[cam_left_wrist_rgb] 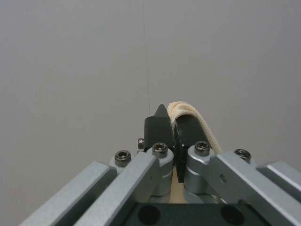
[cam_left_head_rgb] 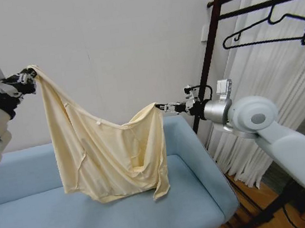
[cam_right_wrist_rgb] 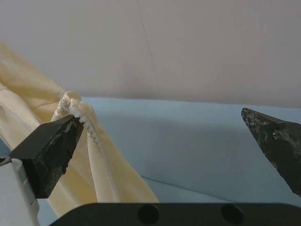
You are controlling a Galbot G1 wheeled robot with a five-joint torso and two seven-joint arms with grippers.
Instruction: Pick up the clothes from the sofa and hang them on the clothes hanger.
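The left gripper [cam_left_head_rgb: 28, 77] is clamped tight on 1 top corner of the garment [cam_left_head_rgb: 108, 156], up high against the wall. The right gripper [cam_left_head_rgb: 163, 108] sits lower, out toward the clothes rack [cam_left_head_rgb: 210, 50]. Its fingers [cam_right_wrist_rgb: 47, 150] are spread wide, and the opposite corner is only draped over 1 fingertip. Between the 2 the cloth hangs in a slack swag above the sofa [cam_left_head_rgb: 100, 227], its lowest edge near the seat cushion. Whether it touches, I cannot tell.

I'd judge it very light and quite limp. It folds on itself, offers no stiffness, and could slide off that open fingertip with any jolt. The thick rolled hem [cam_right_wrist_rgb: 91, 136] at the corners looks the surest place to pinch, since the thin body would bunch and slip.

It's a pale cream-yellow piece, matte, creased in soft diagonal folds, with stitched seams along the edges. A black hanger [cam_left_head_rgb: 291, 17] hangs on the rack's rail.
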